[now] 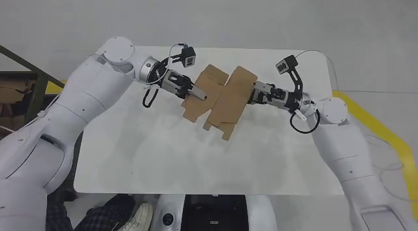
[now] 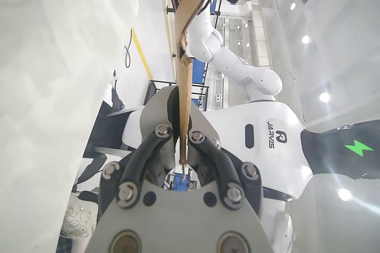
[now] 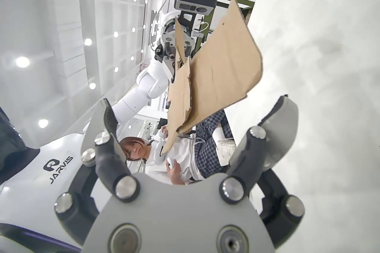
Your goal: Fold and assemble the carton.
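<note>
Our left gripper (image 2: 181, 111) pinches one end of the half-folded carton (image 1: 219, 100), held over the table (image 1: 163, 159). Our right gripper (image 3: 194, 104) stands open, with the carton's other end just ahead of it. The carton's length runs from one gripper to the other.

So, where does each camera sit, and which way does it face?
Top view: above the arms, facing down on the white table; both arms show.
Left wrist view: on that wrist, facing along the left pincer, shut on the flat brown cardboard carton.
Right wrist view: on that wrist, facing past the open right pincer toward the carton.
All share the carton.
</note>
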{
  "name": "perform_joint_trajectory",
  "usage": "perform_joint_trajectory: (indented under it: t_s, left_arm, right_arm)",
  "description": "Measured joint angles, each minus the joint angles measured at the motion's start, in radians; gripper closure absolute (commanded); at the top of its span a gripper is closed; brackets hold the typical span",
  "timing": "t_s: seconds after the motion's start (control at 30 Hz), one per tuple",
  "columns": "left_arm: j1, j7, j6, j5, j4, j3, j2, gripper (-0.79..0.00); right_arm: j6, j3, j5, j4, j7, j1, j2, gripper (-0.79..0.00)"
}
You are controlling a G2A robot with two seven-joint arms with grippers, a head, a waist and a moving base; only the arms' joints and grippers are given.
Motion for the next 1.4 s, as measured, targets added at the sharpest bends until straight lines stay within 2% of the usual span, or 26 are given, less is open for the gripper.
perform_joint_trajectory:
  t_s: [0.07,0.2,0.3,0.43,0.53,0.57,0.6,0.77,0.87,1.1,1.23,1.4]
  left_arm:
    - [-0.01,0.0,-0.005,-0.016,-0.004,0.025,0.006,0.0]
    - [-0.03,0.0,-0.012,-0.04,-0.005,0.068,0.014,0.0]
    - [-0.046,0.0,-0.018,-0.056,-0.003,0.098,0.018,0.0]
    - [-0.067,0.0,-0.037,-0.068,0.009,0.132,0.018,0.0]
    - [-0.082,0.0,-0.053,-0.071,0.022,0.15,0.016,0.0]
    - [-0.085,0.0,-0.056,-0.073,0.025,0.154,0.015,-0.363]
    - [-0.089,0.0,-0.062,-0.076,0.028,0.158,0.014,-0.785]
    - [-0.098,0.0,-0.086,-0.126,0.046,0.165,0.011,-0.785]
    - [-0.093,0.0,-0.102,-0.183,0.068,0.15,0.012,-0.785]
    - [-0.055,0.011,-0.121,-0.294,0.121,0.051,0.012,-0.785]
    - [-0.038,0.083,-0.145,-0.271,0.146,0.023,0.001,-0.785]
    - [-0.016,0.187,-0.15,-0.224,0.124,0.005,-0.011,-0.785]
  right_arm:
    - [-0.002,-0.01,0.002,0.007,0.0,0.008,-0.003,-0.166]
    - [-0.012,-0.027,0.011,0.012,0.025,0.02,-0.007,-0.108]
    - [-0.017,-0.036,0.013,0.017,0.037,0.025,-0.009,-0.092]
    - [-0.025,-0.044,0.014,0.019,0.055,0.026,-0.01,0.0]
    - [-0.03,-0.044,0.015,0.017,0.07,0.022,-0.009,0.0]
    - [-0.031,-0.043,0.014,0.017,0.071,0.021,-0.008,0.0]
    - [-0.031,-0.042,0.014,0.017,0.071,0.02,-0.008,0.0]
    - [-0.019,-0.021,0.029,0.011,0.018,0.006,-0.005,0.0]
    - [-0.005,0.005,0.021,-0.005,-0.064,-0.012,-0.002,0.0]
    - [0.045,0.075,-0.003,-0.13,-0.281,-0.114,0.009,0.0]
    - [0.078,0.118,-0.053,-0.238,-0.403,-0.19,0.017,0.0]
    - [0.12,0.13,-0.127,-0.369,-0.504,-0.266,0.021,0.0]
